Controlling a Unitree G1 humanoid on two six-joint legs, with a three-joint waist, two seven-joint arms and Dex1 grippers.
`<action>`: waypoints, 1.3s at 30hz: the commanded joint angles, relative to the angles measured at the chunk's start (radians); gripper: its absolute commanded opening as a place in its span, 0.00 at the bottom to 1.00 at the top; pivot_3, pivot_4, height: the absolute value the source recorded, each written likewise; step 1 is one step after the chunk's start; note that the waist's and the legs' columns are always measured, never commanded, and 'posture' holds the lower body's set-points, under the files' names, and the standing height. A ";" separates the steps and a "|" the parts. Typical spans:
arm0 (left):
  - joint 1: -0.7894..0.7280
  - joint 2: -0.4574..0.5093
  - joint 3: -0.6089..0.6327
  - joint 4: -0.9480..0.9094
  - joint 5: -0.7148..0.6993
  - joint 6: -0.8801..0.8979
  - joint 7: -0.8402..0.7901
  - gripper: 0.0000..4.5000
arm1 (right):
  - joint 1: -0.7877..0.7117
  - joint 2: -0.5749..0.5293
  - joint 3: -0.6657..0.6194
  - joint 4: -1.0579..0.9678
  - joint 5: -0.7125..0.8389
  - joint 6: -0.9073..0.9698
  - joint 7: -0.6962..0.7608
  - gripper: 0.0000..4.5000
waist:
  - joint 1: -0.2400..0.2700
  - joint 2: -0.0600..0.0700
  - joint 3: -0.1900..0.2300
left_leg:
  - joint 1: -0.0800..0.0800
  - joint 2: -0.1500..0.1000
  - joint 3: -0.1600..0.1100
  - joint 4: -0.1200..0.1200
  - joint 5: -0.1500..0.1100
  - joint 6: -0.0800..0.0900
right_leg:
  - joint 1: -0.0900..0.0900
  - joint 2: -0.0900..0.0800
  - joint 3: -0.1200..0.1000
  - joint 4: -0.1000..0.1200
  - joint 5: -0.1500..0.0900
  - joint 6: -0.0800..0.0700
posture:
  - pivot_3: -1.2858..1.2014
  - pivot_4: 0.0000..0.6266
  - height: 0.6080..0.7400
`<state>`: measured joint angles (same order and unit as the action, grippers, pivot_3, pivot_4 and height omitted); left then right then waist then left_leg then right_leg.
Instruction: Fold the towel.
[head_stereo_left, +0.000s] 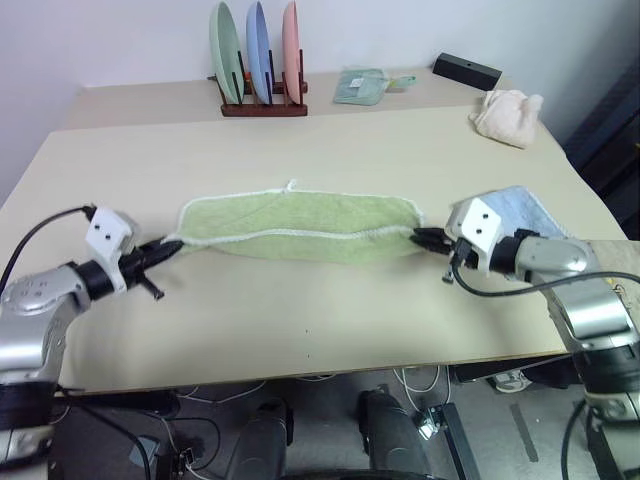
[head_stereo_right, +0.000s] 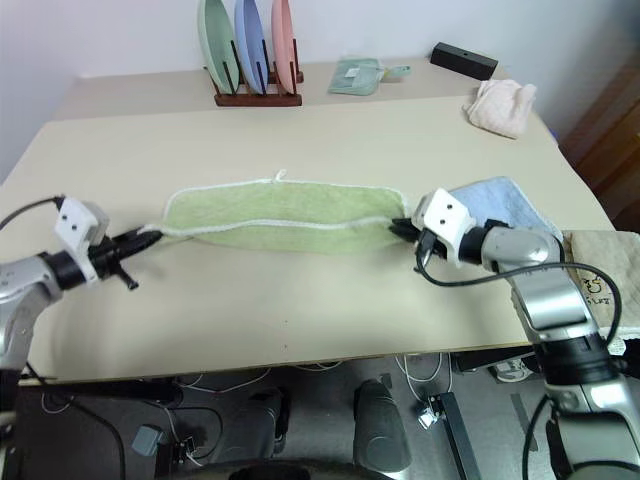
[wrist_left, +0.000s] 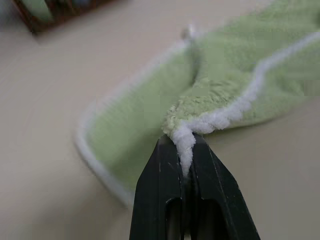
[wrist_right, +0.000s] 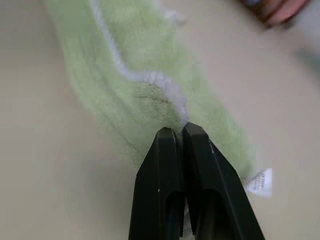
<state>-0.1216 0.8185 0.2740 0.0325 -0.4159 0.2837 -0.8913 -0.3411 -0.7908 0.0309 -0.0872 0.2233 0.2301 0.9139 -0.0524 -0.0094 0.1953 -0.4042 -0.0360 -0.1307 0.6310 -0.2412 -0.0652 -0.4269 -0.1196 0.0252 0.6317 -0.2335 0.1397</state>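
Note:
The light green towel with its whitish trim is stretched left to right across the middle of the table, its near edge folded up over itself. My left gripper is shut on the towel's left corner; in the left wrist view the white trim is pinched between the two black fingers. At the other end, my right gripper is shut on the towel's right corner, and a small white label sticks out beside the fingers. Both held corners are raised slightly off the table.
A light blue towel lies under my right wrist. A cream-white cloth sits at the back right beside a black box. A rack of three plates and a small green packet stand at the far edge.

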 joint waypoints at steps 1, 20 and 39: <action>0.054 0.031 0.068 -0.109 -0.035 0.061 0.003 0.00 | 0.044 -0.043 -0.044 -0.102 0.032 0.043 0.029 0.01 | 0.011 0.000 0.000 | 0.001 0.000 0.000 0.001 0.000 0.000 | 0.001 0.000 0.000 0.000 0.001 -0.001 | 0.52 0.24 1.00; 0.029 0.007 0.012 -0.195 -0.024 0.149 0.009 0.00 | 0.088 -0.083 0.044 -0.114 -0.089 0.083 0.055 0.64 | 0.033 -0.001 0.000 | 0.012 0.001 0.001 -0.001 0.000 0.000 | 0.014 0.000 0.000 -0.003 0.000 -0.001 | 0.52 0.24 1.00; -0.507 -0.091 -0.015 0.216 0.177 -0.091 0.317 0.00 | -0.430 -0.057 0.040 0.323 -0.308 -0.156 -0.168 0.01 | 0.041 -0.003 0.001 | 0.013 0.000 0.001 0.001 0.001 -0.002 | 0.015 0.000 -0.001 -0.003 0.001 -0.001 | 0.52 0.24 1.00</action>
<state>-0.5247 0.7196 0.2415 0.1625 -0.2951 0.2856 -0.6715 -0.6919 -0.8535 0.0764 0.1432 -0.0212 0.1521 0.8297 -0.0119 -0.0125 0.1959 -0.3917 -0.0358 -0.1300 0.6319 -0.2401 -0.0670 -0.4128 -0.1192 0.0244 0.6286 -0.2322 0.1386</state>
